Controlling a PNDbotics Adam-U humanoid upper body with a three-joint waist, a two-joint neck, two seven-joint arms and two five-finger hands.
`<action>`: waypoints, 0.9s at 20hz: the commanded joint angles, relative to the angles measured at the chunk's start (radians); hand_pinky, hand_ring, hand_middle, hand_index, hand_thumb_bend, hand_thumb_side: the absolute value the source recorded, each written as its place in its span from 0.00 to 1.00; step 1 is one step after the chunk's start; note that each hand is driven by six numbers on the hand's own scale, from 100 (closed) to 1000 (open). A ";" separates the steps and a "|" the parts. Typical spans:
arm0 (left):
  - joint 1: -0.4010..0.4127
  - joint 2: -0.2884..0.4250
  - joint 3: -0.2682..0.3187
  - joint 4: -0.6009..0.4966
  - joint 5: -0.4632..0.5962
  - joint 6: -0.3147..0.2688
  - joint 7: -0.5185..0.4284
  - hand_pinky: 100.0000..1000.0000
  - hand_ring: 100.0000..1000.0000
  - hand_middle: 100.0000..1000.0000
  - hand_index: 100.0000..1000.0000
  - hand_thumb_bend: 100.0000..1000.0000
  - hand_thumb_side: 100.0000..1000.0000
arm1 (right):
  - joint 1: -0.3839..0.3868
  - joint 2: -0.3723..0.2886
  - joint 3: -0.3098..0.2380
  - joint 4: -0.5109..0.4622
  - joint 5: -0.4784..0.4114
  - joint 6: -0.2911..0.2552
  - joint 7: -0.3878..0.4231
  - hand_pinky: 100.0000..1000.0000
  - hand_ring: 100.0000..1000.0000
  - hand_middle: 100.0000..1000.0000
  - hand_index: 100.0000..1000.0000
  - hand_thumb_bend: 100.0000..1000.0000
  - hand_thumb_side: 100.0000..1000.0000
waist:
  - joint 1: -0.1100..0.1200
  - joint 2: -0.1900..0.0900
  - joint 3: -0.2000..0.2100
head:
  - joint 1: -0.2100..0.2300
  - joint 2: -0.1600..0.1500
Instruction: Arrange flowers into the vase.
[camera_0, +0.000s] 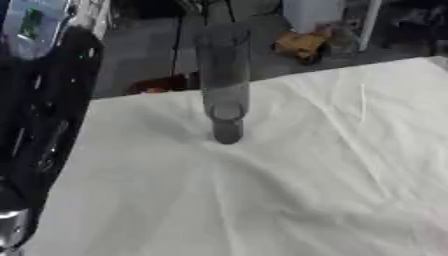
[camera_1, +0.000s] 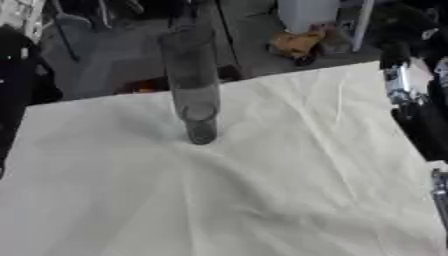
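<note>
A tall clear glass vase (camera_0: 224, 85) stands upright on the white cloth (camera_0: 262, 190), toward the table's far side and left of centre. I see nothing inside it, and no flowers show in either view. My left arm (camera_0: 44, 125), black with a silver joint, runs down the left edge of the left eye view. Along the right edge of the right eye view runs my right arm (camera_1: 418, 115). The left arm leaves the picture before its hand shows, but the right hand's fingers show. Neither arm touches the vase.
The cloth is wrinkled, with folds fanning out from the vase. Beyond the table's far edge lie a grey floor, a yellow-brown object (camera_0: 302, 45), a white container (camera_1: 306, 14) and something red (camera_0: 153, 85).
</note>
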 joint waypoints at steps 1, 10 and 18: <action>-0.029 0.013 0.000 -0.026 0.023 -0.011 0.000 0.00 0.00 0.00 0.00 0.00 0.64 | -0.019 -0.022 0.004 -0.016 -0.014 -0.005 0.005 0.78 0.93 0.74 0.95 0.00 1.00 | -0.003 -0.018 -0.002 | -0.015 -0.054; -0.025 0.001 -0.005 -0.032 0.062 -0.022 0.007 0.00 0.00 0.00 0.00 0.00 0.64 | -0.029 -0.015 0.010 -0.016 -0.019 -0.012 0.008 0.77 0.93 0.74 0.95 0.00 1.00 | 0.009 -0.015 -0.019 | -0.020 -0.086; -0.020 -0.004 -0.004 -0.013 0.002 -0.082 -0.027 0.00 0.00 0.00 0.00 0.00 0.63 | -0.049 -0.011 0.018 -0.016 -0.034 -0.021 0.012 0.77 0.93 0.74 0.95 0.00 1.00 | 0.016 -0.001 -0.036 | 0.006 -0.105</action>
